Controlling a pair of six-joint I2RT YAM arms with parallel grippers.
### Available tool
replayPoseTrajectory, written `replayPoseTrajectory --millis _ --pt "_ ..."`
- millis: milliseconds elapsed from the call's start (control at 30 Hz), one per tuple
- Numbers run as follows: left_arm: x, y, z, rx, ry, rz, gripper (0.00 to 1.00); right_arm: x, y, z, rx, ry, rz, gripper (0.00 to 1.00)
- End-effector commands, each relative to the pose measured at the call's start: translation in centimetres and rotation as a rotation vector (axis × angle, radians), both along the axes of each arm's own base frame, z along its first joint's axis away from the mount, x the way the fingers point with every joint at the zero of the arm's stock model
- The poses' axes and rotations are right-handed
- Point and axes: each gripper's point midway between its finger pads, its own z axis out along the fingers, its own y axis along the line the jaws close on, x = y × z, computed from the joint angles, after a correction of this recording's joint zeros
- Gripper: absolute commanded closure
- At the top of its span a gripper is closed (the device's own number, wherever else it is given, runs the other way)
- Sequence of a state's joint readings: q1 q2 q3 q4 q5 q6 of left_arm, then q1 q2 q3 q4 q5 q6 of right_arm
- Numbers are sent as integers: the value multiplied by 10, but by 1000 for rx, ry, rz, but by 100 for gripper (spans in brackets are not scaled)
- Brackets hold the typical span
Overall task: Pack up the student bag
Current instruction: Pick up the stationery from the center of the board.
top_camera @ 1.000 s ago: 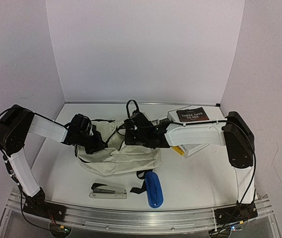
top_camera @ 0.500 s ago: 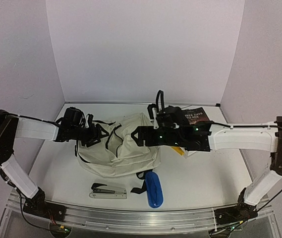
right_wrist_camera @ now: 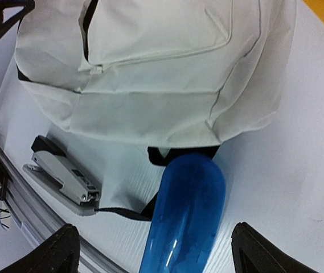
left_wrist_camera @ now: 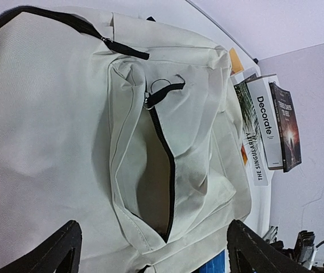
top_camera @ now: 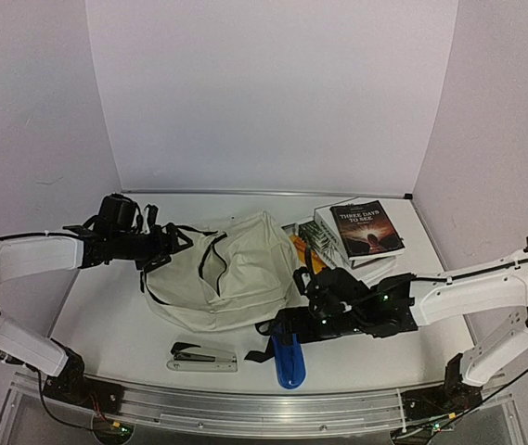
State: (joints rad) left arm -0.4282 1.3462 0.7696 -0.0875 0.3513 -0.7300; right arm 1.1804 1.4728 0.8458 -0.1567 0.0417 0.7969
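The student bag [top_camera: 222,269] lies flat in the middle of the table [top_camera: 412,343], front side up. The stapler [top_camera: 203,357] and the blue case [top_camera: 289,357] are just near of it, and the stack of books [top_camera: 361,230] is to its far right.

Both grippers stand wide apart and hold nothing. The left gripper [top_camera: 163,243] hangs at the bag's left end, and the right gripper [top_camera: 287,326] is low over the far end of the blue case.

The step in hand looks like picking up that case. To do it well, the 2 right fingers should drop either side of its narrow width, nearer its middle than its tip. They must also clear the black strap [right_wrist_camera: 176,153] that runs out from under the bag right there — a pinched strap would drag the bag along. The left gripper would do best taking the edge of the zip slit [left_wrist_camera: 164,170] to hold it agape.

The bag's long axis runs across the table, left to right and tilted slightly toward the near right. Its top seems to point at the left arm — the slit faces up.
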Motion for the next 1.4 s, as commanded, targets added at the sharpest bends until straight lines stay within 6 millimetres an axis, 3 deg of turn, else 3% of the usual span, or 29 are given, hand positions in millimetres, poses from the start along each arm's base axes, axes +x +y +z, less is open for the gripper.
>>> replayPoseTrajectory --millis 0,100,267,667,800,933,1033,1367 --pt "-6 9 2 30 -1 17 11 -28 6 -16 -14 76 4 8" --pt "-8 10 1 34 4 17 11 -42 8 -30 -56 99 16 8" --pt "-10 10 1 37 4 15 10 -49 -6 -53 -159 110 -44 9" --pt "-13 13 1 41 2 16 10 -55 -7 -78 -246 113 -51 22" --pt "-16 14 2 40 1 13 10 -56 -4 -77 -252 98 -49 22" --pt "-21 9 5 49 0 -19 9 -53 -10 -77 -260 86 -74 41" --pt "-27 -4 10 53 4 -73 8 -49 -17 -68 -257 60 -94 53" --pt "-73 -77 61 -102 -34 -396 6 -39 -10 19 -119 -110 10 53"
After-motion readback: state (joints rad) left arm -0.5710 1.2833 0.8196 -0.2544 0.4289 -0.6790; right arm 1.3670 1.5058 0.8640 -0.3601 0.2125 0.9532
